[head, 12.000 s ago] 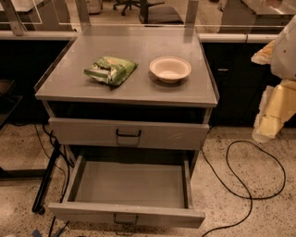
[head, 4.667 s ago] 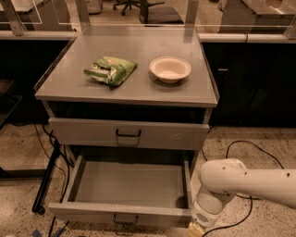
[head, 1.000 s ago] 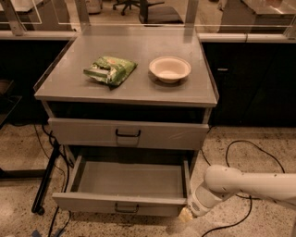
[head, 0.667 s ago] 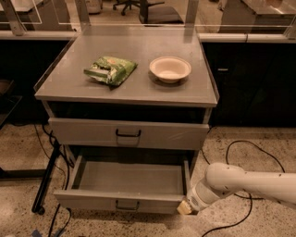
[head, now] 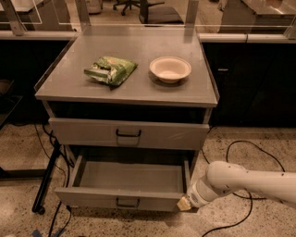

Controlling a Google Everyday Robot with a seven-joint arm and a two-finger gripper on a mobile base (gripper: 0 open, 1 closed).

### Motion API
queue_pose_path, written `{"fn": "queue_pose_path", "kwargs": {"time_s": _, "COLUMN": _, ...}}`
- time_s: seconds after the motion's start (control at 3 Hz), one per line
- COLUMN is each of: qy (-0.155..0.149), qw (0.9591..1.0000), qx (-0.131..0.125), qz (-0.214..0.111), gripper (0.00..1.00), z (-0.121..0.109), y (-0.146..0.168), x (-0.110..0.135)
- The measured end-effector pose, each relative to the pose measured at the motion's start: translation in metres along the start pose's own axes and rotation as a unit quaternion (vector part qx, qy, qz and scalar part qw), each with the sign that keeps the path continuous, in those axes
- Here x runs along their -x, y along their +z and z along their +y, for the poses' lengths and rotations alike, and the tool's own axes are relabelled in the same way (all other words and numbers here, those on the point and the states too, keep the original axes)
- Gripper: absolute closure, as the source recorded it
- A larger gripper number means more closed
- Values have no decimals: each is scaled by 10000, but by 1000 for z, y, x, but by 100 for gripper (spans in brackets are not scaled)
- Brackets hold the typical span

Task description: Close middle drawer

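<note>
no text can be read, even on the green bag [head: 110,70]; gripper [head: 184,203] at the middle drawer [head: 125,201] front corner

We saw speckled floor [head: 273,139] strewn with black cables [head: 227,150], dark counters [head: 252,85] behind, perhaps office chairs [head: 157,10] beyond; gripper [head: 183,203] low over that floor.

Gripper [head: 184,203] at drawer [head: 92,198] corner (cable [head: 249,141] nr)

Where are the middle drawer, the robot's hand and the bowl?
middle drawer [head: 92,199]: camera view, on its front panel.
hand [head: 184,203]: camera view, its tip, at the drawer's front right corner.
bowl [head: 170,69]: camera view, its inside.
</note>
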State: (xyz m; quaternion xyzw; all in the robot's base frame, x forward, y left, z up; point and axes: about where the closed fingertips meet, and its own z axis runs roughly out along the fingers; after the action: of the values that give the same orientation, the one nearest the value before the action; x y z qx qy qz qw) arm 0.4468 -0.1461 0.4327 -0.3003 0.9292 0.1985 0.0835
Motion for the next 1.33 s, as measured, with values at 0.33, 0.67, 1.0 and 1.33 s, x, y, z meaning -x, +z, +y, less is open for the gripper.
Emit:
{"fn": "queue_pose_path", "kwargs": {"time_s": 0.33, "qy": 162, "qw": 9998, "qx": -61, "qz": -41, "gripper": 100, "z": -9, "y": 6, "x": 3}}
{"fn": "queue_pose_path", "kwargs": {"time_s": 0.67, "qy": 252, "qw": 9986, "qx": -295, "qz": -371, "gripper": 100, "z": -34, "y": 5, "x": 34}}
{"fn": "queue_pose_path", "kwargs": {"time_s": 1.0, "qy": 235, "qw": 9968, "qx": -468, "qz": -606, "gripper": 100, "z": -49, "y": 2, "x": 58}}
{"fn": "queue_pose_path", "kwargs": {"time_s": 1.33, "qy": 288, "qw": 9946, "qx": -571, "qz": -817, "gripper": 100, "z": -60, "y": -2, "x": 73}}
